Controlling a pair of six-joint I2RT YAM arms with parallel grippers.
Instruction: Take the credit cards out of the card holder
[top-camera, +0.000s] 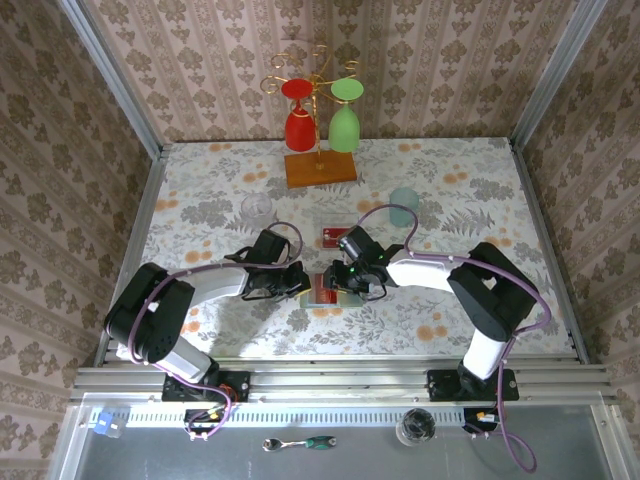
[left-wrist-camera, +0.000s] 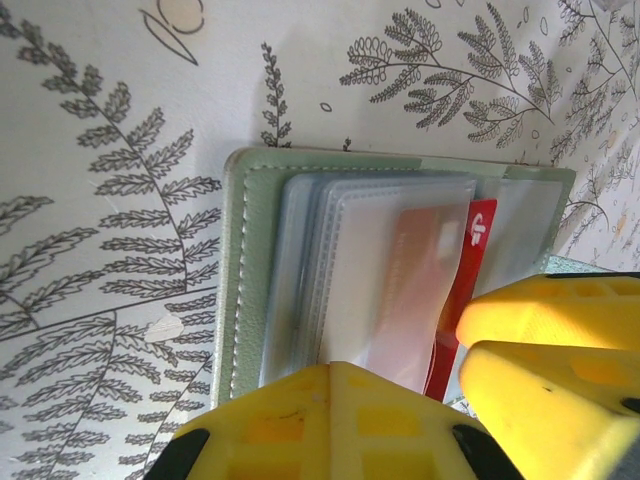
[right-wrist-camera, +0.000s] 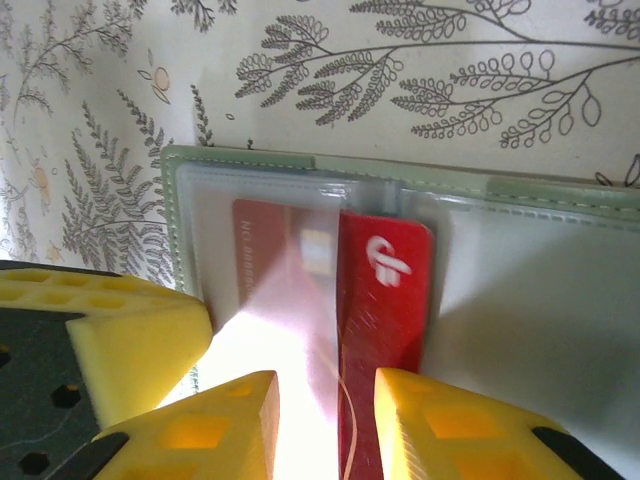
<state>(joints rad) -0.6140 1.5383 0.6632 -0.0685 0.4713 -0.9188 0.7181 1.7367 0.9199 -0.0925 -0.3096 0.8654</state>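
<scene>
The pale green card holder (top-camera: 335, 293) lies open on the table between my two grippers, clear pockets up (left-wrist-camera: 250, 250) (right-wrist-camera: 560, 300). A red credit card (right-wrist-camera: 385, 290) (left-wrist-camera: 481, 235) sticks partway out of a pocket. The rest of it (right-wrist-camera: 270, 250) (left-wrist-camera: 420, 260) sits inside the clear sleeve. Another red card (top-camera: 333, 237) lies loose on the table behind the holder. My left gripper (left-wrist-camera: 340, 375) (top-camera: 297, 280) is shut, its tips pressing on the holder's left sleeves. My right gripper (right-wrist-camera: 327, 420) (top-camera: 352, 287) is open, its fingers (right-wrist-camera: 440, 420) standing over the protruding red card.
A wooden base (top-camera: 320, 168) with a rack holding a red and a green glass stands at the back centre. A pale teal cup (top-camera: 404, 205) is behind the right arm, a clear glass (top-camera: 257, 210) behind the left. Patterned walls enclose the table.
</scene>
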